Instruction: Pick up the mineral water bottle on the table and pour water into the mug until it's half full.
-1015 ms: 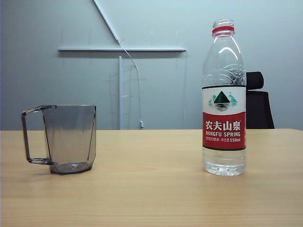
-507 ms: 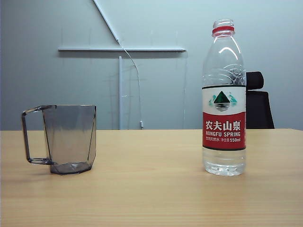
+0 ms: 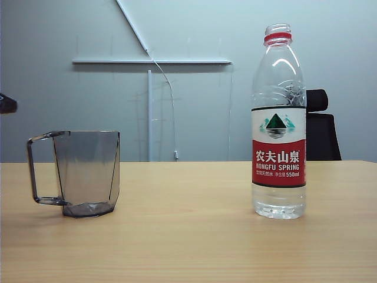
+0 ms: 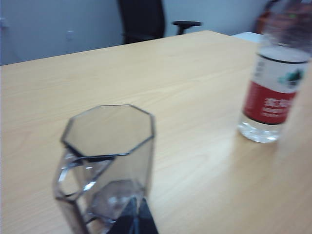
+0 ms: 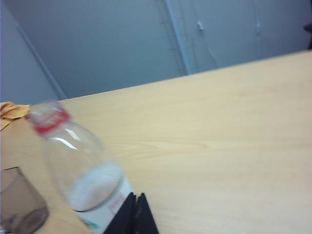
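Since the earlier frame only a dark part (image 3: 7, 104) had appeared at the exterior view's left edge. Left gripper (image 4: 132, 220) and right gripper (image 5: 134, 217) were seen closed together, empty – the mineral water bottle (image 3: 278, 124) and the mug (image 3: 82, 173) (well apart) stood ungrasped on the table (image 3: 188, 236).

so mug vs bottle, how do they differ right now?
The bottle stands about twice as tall as the mug. The bottle is clear with a red and white label; the mug is smoky grey, faceted and has a handle. The bottle holds water low down; the mug looks empty. Both stand upright on the table, untouched.
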Action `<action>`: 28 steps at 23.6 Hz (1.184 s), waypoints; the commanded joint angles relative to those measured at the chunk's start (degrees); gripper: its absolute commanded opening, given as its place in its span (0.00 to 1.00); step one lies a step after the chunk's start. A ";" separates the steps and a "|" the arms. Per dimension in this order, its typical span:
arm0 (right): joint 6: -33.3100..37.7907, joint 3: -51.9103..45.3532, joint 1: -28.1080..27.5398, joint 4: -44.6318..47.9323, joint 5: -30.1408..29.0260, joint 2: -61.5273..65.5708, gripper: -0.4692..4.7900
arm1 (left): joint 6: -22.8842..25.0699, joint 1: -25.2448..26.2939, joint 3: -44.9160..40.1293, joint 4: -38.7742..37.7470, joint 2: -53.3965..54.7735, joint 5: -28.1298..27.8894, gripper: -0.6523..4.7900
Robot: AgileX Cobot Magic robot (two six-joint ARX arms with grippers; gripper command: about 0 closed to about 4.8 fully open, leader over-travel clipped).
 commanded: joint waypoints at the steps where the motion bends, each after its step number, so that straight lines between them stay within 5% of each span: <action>1: -0.90 3.69 0.00 -2.93 -4.96 1.84 0.07 | -0.17 -1.49 0.13 0.52 0.09 -0.02 0.12; 8: -4.17 3.87 5.53 -2.58 -8.57 10.10 0.53 | -0.17 -1.49 0.13 0.55 0.09 -0.02 0.12; 9: -6.62 3.85 9.27 -1.42 -6.16 13.53 0.69 | -0.17 -1.51 0.13 0.52 0.09 -0.02 0.12; 10: -8.70 3.80 13.38 0.68 -2.82 17.27 0.96 | -0.17 -1.55 0.13 0.52 0.09 -0.02 0.12; 11: -9.68 3.74 16.00 2.29 0.28 19.87 1.00 | -0.17 -1.55 0.13 0.55 0.09 -0.02 0.12; 16: -13.86 3.74 27.96 17.66 16.74 37.51 1.00 | -0.17 -1.55 0.13 0.55 0.09 -0.02 0.12; 28: -13.46 3.74 29.33 38.40 20.81 60.17 1.00 | -0.17 -1.55 0.13 0.52 0.09 -0.13 0.12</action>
